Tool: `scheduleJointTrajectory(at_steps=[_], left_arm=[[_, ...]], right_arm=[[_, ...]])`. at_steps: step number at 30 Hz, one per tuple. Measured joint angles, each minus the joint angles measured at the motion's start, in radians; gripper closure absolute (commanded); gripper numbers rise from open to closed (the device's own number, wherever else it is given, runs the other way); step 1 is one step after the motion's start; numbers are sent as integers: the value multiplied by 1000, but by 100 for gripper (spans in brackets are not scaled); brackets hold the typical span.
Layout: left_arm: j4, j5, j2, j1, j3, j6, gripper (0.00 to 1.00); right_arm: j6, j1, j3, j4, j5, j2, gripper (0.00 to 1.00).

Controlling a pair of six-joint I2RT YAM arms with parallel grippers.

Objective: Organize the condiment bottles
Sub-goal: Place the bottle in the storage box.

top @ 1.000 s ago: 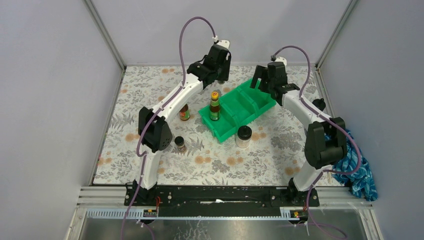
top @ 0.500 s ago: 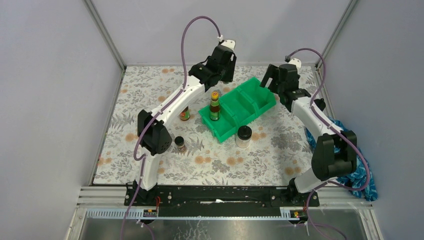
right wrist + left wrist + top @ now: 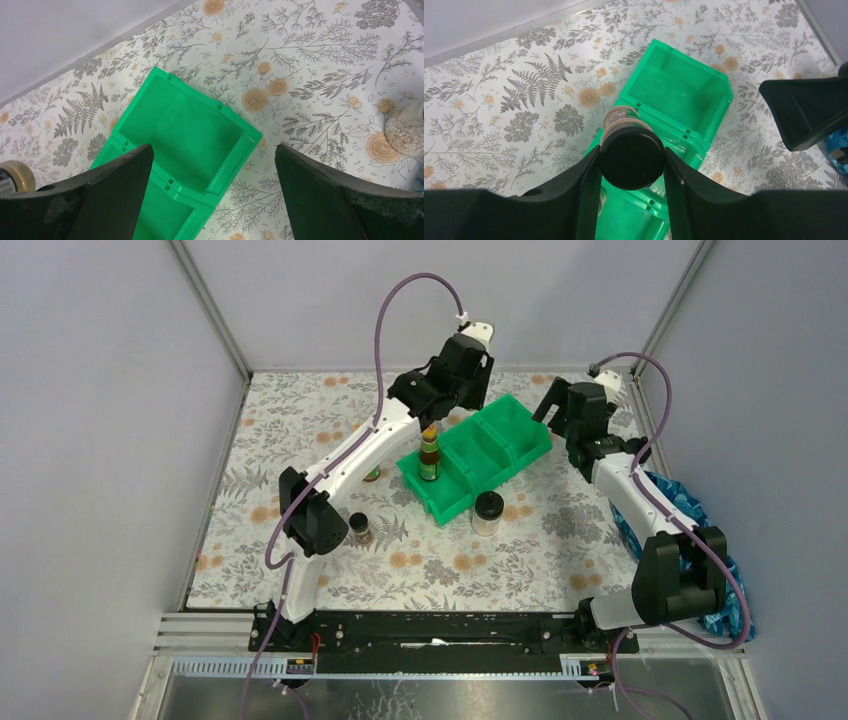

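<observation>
My left gripper (image 3: 452,388) is shut on a clear black-lidded jar (image 3: 631,157) and holds it above the green divided bin (image 3: 455,502), over its middle part (image 3: 709,75). A brown yellow-capped bottle (image 3: 430,452) stands in the bin's near compartment. The second brown bottle (image 3: 371,473) stands left of the bin, partly hidden by the left arm. A short dark jar (image 3: 359,528) stands at the front left. Another clear black-lidded jar (image 3: 488,512) stands in front of the bin. My right gripper (image 3: 562,408) is open and empty beside the bin's far end (image 3: 215,105). A jar of white grains (image 3: 407,127) shows at the right wrist view's edge.
A blue patterned cloth (image 3: 722,592) hangs off the table's right edge by the right arm. Grey walls with metal posts close the back and both sides. The table has a floral cover (image 3: 450,560).
My left gripper has moved right with the jar, from behind the bin's left end to over the bin. My right arm has swung right, away from the bin's far end.
</observation>
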Motion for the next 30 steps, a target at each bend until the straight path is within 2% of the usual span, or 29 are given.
scheduleJointTrajectory(at_steps=[13, 30], left_arm=[[-59, -21, 1, -40, 0, 4, 100], [-98, -42, 58, -72, 0, -36, 100]], right_arm=[[37, -5, -98, 69, 76, -80, 0], [66, -17, -125, 110, 105, -97, 0]])
